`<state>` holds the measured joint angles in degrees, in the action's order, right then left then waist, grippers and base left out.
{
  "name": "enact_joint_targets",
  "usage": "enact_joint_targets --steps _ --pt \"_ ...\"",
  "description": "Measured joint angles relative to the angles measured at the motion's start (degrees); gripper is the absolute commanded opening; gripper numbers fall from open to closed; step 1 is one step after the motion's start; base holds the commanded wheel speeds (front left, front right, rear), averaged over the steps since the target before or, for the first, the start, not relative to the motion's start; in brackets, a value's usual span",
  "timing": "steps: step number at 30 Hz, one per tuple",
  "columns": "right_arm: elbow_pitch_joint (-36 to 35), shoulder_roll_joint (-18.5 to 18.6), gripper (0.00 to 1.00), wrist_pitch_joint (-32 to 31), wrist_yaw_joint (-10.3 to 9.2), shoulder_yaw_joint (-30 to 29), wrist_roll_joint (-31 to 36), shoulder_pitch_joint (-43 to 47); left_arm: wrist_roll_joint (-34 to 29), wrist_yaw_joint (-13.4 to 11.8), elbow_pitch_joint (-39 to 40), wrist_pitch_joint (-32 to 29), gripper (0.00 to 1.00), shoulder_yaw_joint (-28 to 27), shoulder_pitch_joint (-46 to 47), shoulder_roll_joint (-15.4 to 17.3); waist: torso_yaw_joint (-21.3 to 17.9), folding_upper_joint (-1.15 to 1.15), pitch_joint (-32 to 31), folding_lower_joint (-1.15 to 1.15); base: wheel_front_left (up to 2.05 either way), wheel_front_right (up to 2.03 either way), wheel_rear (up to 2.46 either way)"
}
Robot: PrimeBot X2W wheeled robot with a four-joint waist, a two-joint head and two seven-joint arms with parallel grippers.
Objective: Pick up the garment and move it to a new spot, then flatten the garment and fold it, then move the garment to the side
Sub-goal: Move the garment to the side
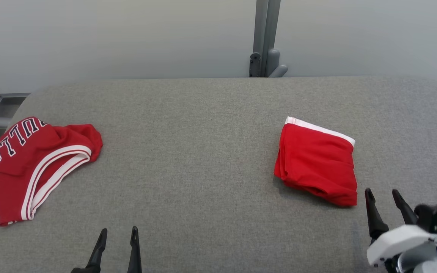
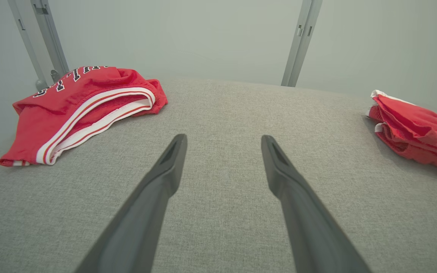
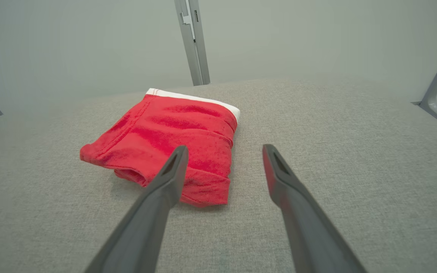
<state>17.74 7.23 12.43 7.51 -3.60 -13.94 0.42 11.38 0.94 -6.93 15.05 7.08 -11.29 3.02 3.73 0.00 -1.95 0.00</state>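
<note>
Folded red shorts (image 1: pixel 317 163) lying flat on grey table (image 1: pixel 203 151).
Right gripper (image 1: pixel 383 195) hovering at their five o'clock, spread wide, empty; left gripper (image 1: pixel 119 234) likewise.

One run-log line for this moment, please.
left claw: open, empty | right claw: open, empty | folded garment: right | crumpled jersey: left

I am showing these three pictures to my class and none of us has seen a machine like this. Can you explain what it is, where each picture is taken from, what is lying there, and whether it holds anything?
It is a two-armed robot. The wide picture comes from a camera on its head, looking down on a grey padded surface. The other two come from cameras on its wrists, each looking along that arm's two dark fingers. A rumpled red jersey with lettering lies at the left. A folded red garment lies at the right. The left pincer and right pincer are both open, holding nothing.
</note>
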Motion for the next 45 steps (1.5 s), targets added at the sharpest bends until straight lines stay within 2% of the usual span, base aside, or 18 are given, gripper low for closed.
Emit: enact_joint_targets --steps 3,5,8,13,17,21,31,32,33,34,39,45 --pt "-0.2 3.4 1.0 -11.6 0.01 2.5 -6.8 -4.9 0.0 0.1 -0.2 0.0 1.0 -0.1 0.0 0.0 -0.4 0.0 0.4 0.0 0.0 0.0 0.0" --pt "-0.4 5.8 1.0 -21.0 0.01 2.0 -10.4 -8.0 0.0 0.1 -0.5 0.0 1.0 0.0 0.1 -0.1 -0.6 0.0 0.8 0.0 0.0 0.0 0.0" --pt "-0.8 9.9 1.0 -33.6 -0.02 3.1 -11.7 -11.8 0.4 0.2 -0.9 0.0 1.0 0.5 0.3 -0.1 -0.5 0.0 1.6 0.0 0.0 0.0 0.0" --pt "0.0 12.6 1.0 -45.1 -0.02 3.8 -12.9 -17.6 1.7 -0.6 -0.9 0.0 1.0 1.5 3.2 -0.1 0.4 0.0 3.9 0.0 0.0 0.0 0.0" --pt "2.7 12.4 1.0 -47.2 -0.03 3.7 -10.9 -20.9 1.9 -1.5 -1.1 0.0 1.0 2.2 4.4 -0.1 1.5 0.0 6.2 0.0 0.0 0.0 0.0" --pt "6.6 10.3 1.0 -47.0 -0.02 2.6 -9.8 -23.6 1.7 -2.0 -1.0 0.0 1.0 2.3 6.3 -0.1 2.6 0.0 8.8 0.0 0.0 0.0 0.0" --pt "14.9 7.3 1.0 -43.3 -0.02 0.8 -8.9 -26.4 1.2 -2.2 -0.9 0.0 1.0 2.1 8.3 -0.1 4.9 0.0 13.0 0.0 0.0 0.0 0.0" --pt "15.5 7.1 0.88 -43.0 -0.02 0.6 -9.3 -26.8 1.0 -2.2 -0.9 0.0 1.0 2.0 8.4 -0.1 5.0 0.0 13.2 0.0 0.0 0.0 0.0" --pt "15.9 6.9 0.03 -42.5 -0.02 0.6 -9.4 -27.1 0.9 -2.2 -0.9 0.0 1.0 1.9 8.4 -0.1 5.0 0.0 13.4 0.0 0.0 0.0 0.0" --pt "16.3 6.7 0.0 -41.6 -0.02 0.5 -9.8 -27.4 0.8 -2.2 -0.9 0.0 1.0 1.8 8.4 -0.1 4.9 0.0 13.5 0.0 0.0 0.0 0.0" --pt "16.3 6.3 0.0 -40.7 -0.02 2.5 -12.8 -29.1 0.3 -2.2 -0.4 0.0 1.0 1.6 9.0 -0.1 3.4 0.0 14.1 0.0 0.0 0.0 0.0" --pt "14.6 7.5 0.0 -39.5 -0.01 5.6 -14.5 -32.1 -1.1 -2.1 0.9 0.0 1.0 0.5 10.0 -0.1 -0.7 0.0 15.6 0.0 0.0 0.0 0.0"
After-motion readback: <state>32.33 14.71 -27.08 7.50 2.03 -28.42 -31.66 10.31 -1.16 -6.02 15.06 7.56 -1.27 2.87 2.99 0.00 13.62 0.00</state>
